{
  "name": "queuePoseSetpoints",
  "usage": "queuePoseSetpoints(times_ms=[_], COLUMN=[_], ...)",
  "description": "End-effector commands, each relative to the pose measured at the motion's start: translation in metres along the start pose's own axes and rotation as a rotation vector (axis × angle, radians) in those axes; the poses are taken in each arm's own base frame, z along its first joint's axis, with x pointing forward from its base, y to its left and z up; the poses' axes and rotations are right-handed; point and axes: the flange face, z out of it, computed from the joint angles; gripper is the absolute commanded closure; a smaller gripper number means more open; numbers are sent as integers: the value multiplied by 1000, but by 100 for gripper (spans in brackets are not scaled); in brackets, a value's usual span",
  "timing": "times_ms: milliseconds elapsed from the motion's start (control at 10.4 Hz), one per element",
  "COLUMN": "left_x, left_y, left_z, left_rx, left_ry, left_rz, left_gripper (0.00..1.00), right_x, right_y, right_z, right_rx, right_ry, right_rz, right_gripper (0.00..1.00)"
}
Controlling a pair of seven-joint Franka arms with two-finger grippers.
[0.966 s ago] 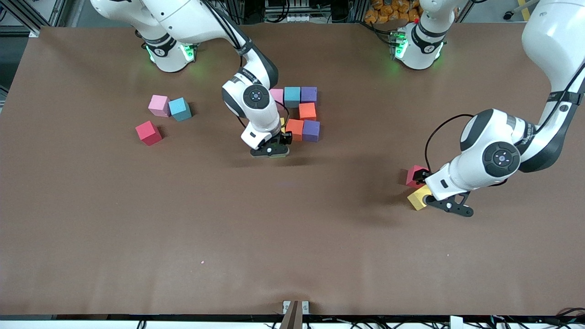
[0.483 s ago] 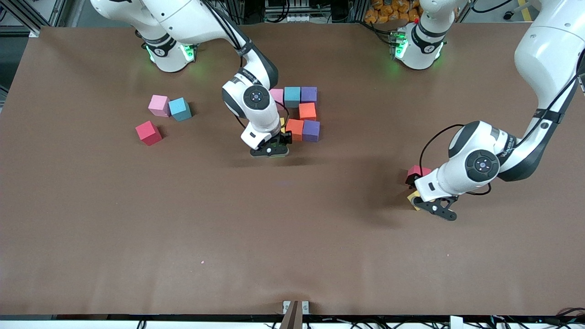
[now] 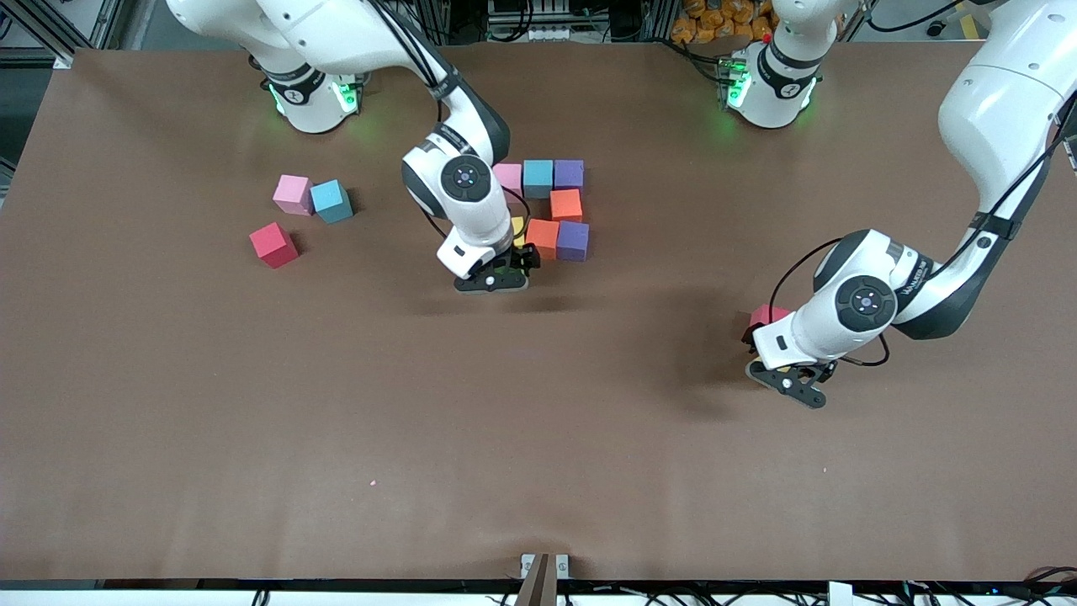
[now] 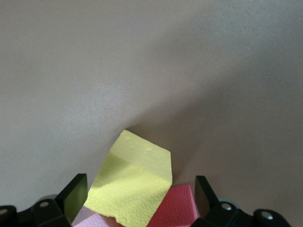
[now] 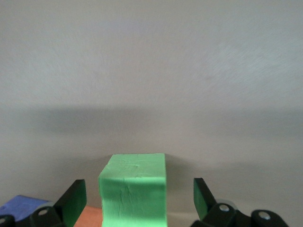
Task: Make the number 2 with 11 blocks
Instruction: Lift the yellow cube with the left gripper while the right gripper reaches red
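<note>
The number 2 is a partial cluster of blocks mid-table: pink (image 3: 508, 177), blue (image 3: 538, 175), purple (image 3: 570, 173), orange (image 3: 566, 204), yellow (image 3: 518, 227), orange (image 3: 543, 237) and purple (image 3: 573, 240). My right gripper (image 3: 492, 279) stands open at the cluster's camera-side corner. A green block (image 5: 135, 189) sits on the table between its fingers, with gaps on both sides. My left gripper (image 3: 789, 383) is open and low around a yellow block (image 4: 135, 184), which is turned askew. A red block (image 3: 766, 317) touches the yellow one.
Three loose blocks lie toward the right arm's end: pink (image 3: 293, 194), blue (image 3: 331, 200) and red (image 3: 273, 244). In the right wrist view an orange block (image 5: 90, 217) and a purple one (image 5: 23, 204) lie close beside the green block.
My right gripper has opened and let go of the green block. My left arm has come down, and its open gripper now covers the yellow block.
</note>
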Motion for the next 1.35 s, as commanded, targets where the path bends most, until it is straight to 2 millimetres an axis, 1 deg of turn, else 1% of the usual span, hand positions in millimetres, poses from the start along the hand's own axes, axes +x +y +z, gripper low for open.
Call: queuePoseSetpoints(times_ms=[0,97,193,290,386,483,580,676,966,1159,1256], left_x=[2,3,2,1,-1,-3,-4,-5,-5,-11,-15], left_y=[6,10,12,13,12,5,3,4,4,4,-3], left_z=[-1,2,8,13,14,17,19,21,21,28,31], left_rx=[29,52,71,71,68,73,72,70,71,80,82], left_ry=[13,18,20,23,34,37,44,42,43,27,19], left_rz=[45,72,98,106,119,153,170,174,174,194,214], left_gripper=[0,0,0,0,0,0,0,0,0,0,0], right_x=[23,25,23,24,20,17,9,2,-21,-34,-37], right_y=[50,72,98,140,179,215,243,267,319,364,385], right_z=[-70,-89,-99,-105,-110,-117,-119,-121,-116,-103,-96], right_rx=[-8,-26,-46,-52,-58,-61,-65,-66,-69,-58,-48], right_ry=[1,-25,-52,-59,-68,-74,-80,-83,-111,-149,-168], right_rz=[-50,-72,-133,-163,-199,-246,-262,-270,-338,-372,-381], right_gripper=[0,0,0,0,0,0,0,0,0,0,0])
